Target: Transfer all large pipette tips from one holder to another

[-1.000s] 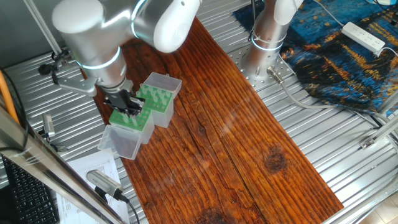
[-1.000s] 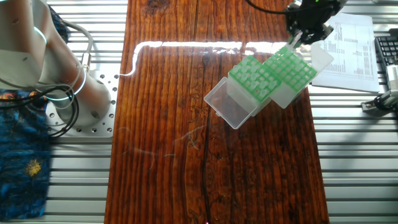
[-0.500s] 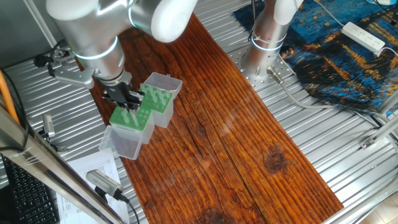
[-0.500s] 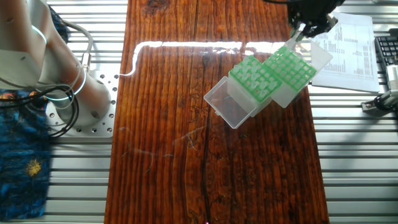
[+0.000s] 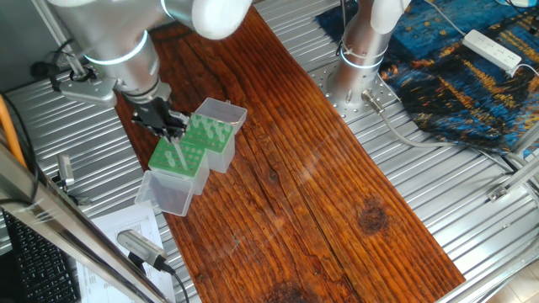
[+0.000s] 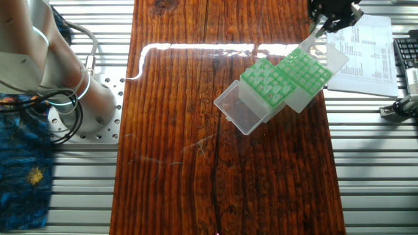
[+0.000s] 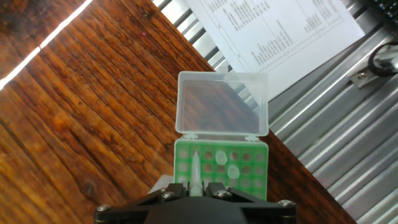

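- The black two-finger end effector [image 5: 171, 128] hangs above the two green racks at the edge of the dark, reddish wooden bench [image 5: 320, 194]; its fingers are drawn close together on one pale, translucent large pipette tip [image 5: 178, 152].
- That held tip points downward over the nearer green rack [image 5: 178, 158] and appears lifted out of its holes; in the other fixed view it shows as a pale sliver [image 6: 311, 40] just under the end effector [image 6: 324, 23], above the rack's far corner.
- In the hand view the tip [image 7: 194, 174] runs up from between the finger ends [image 7: 198, 188], with the green perforated rack [image 7: 249, 171] directly behind it and that box's clear hinged lid [image 7: 222, 103] lying open and flat beyond.
- A few other pale tips [image 7: 226, 165] stand in holes of this rack, just beside the held one.
- The second green rack [image 6: 268, 83] sits touching the first [image 6: 305, 73], side by side, and holds rows of upright pale tips [image 6: 263, 78]; its own clear lid [image 6: 241, 111] is folded open toward the middle of the bench.
- A printed white paper sheet [image 6: 369, 46] lies on the ribbed metal surface [image 6: 372, 170] just beside the racks, partly under the open lid.
- The silver robot arm [image 5: 118, 34] reaches in from above, and a second silver arm base [image 6: 72, 98] stands on a metal plate well apart from the racks.
- A blue patterned cloth [image 5: 455, 76] lies at the far side, beside a white power strip [image 5: 493, 49].
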Available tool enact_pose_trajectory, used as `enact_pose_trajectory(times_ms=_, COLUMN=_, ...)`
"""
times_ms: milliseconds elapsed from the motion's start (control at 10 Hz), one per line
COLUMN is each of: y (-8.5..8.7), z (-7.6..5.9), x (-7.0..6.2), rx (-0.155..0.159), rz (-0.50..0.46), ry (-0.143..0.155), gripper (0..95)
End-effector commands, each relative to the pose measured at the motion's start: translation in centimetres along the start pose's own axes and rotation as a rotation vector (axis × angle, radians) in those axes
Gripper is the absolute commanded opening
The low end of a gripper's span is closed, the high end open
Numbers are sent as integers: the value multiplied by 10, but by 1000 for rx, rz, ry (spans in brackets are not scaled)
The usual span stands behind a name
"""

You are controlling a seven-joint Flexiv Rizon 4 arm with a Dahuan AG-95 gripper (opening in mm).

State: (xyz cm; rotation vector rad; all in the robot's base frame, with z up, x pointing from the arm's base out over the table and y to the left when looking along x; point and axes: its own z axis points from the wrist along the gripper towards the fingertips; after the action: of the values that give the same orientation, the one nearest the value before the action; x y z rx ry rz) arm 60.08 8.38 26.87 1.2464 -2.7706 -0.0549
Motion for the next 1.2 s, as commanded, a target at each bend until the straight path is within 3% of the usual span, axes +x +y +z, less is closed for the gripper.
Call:
enact_pose_trajectory(times_ms=100, y=-1, z=-14, x=1, rx=-7, rz=-1, ry=10, gripper=0)
enact_pose_trajectory(times_ms=500, y=-6, z=-48, x=13, rx=-17, rz=-18, ry=32, gripper=0)
enact_pose_trajectory(times_ms=900, y=-5, z=-60, x=44, rx=-21, rz=-33, ry=56, gripper=0)
enact_pose_trajectory(times_ms=1200, y=-5, z=-56, x=51, rx=9, rz=-33, ry=100, gripper=0)
